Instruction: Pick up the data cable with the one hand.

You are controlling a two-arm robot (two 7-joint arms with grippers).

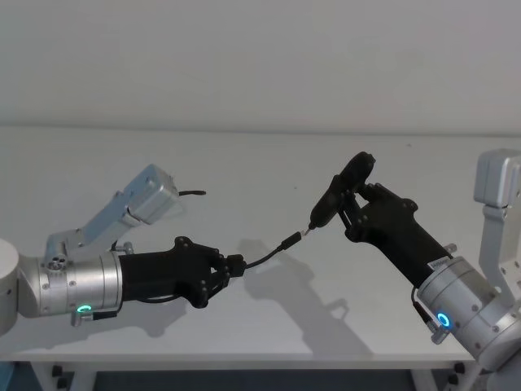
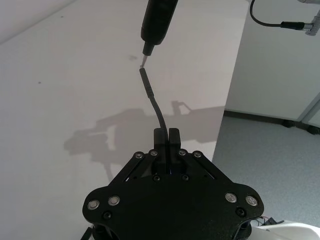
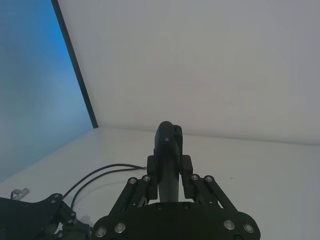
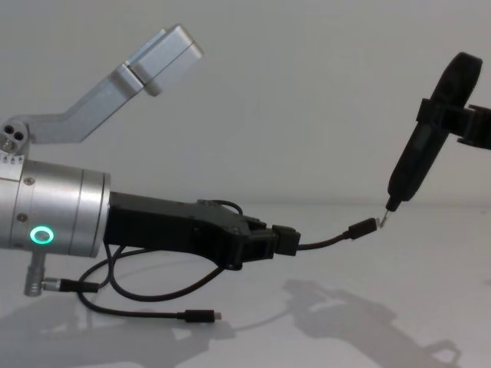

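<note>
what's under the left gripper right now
Below the left gripper, which is shut on the data cable, the cable's slack loops on the white table and ends in a loose plug. The gripper's shadow falls there too. The right gripper holds a dark tool.

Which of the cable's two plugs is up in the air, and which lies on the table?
The plug just beyond the left gripper is raised, near the right gripper's device; the other plug lies on the table.
</note>
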